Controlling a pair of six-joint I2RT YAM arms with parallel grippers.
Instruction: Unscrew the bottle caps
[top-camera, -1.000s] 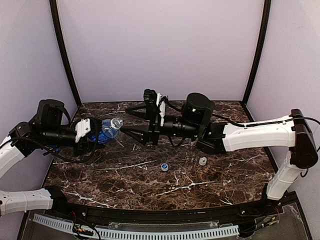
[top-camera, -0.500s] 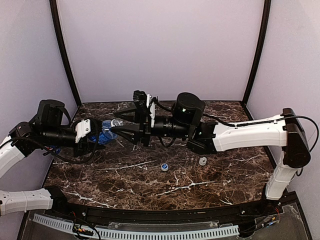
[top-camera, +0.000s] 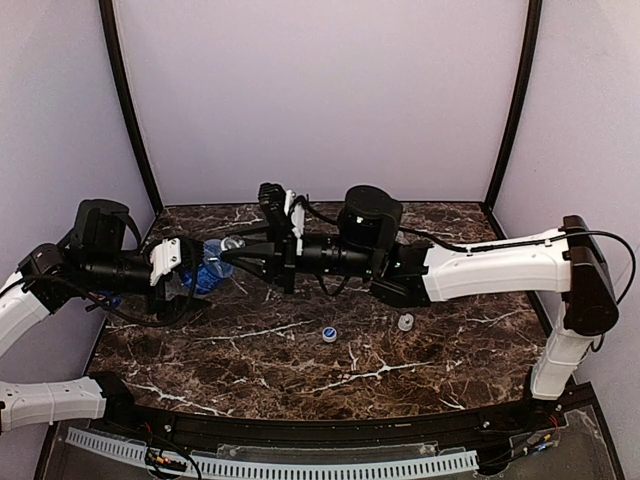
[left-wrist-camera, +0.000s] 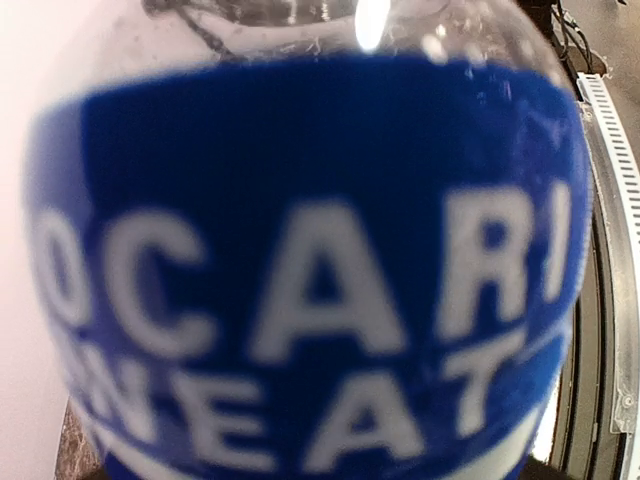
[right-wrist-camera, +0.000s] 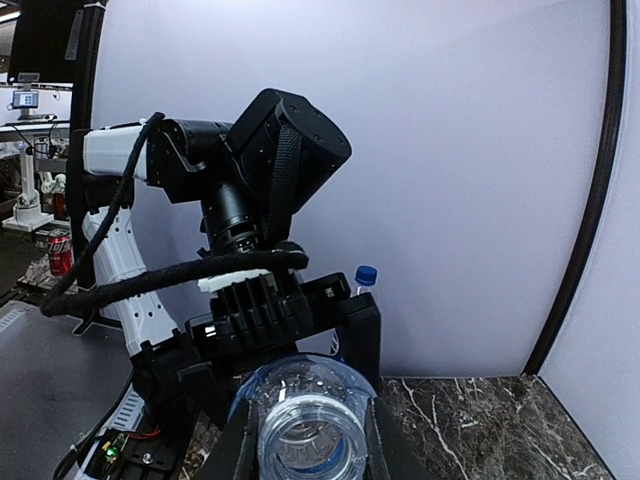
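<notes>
Right wrist: bottle (right-wrist-camera: 305, 425) (blue-labelled) between fingers (right-wrist-camera: 238, 455).

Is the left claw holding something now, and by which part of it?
No: the left claw has let go of the bottle lying sideways, its fingers still around the body at the blue label. The right claw grips the bottle's neck.

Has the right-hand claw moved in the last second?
Yes. The right gripper slid left, away from the loose white cap, up to the neck of the bottle.
</notes>
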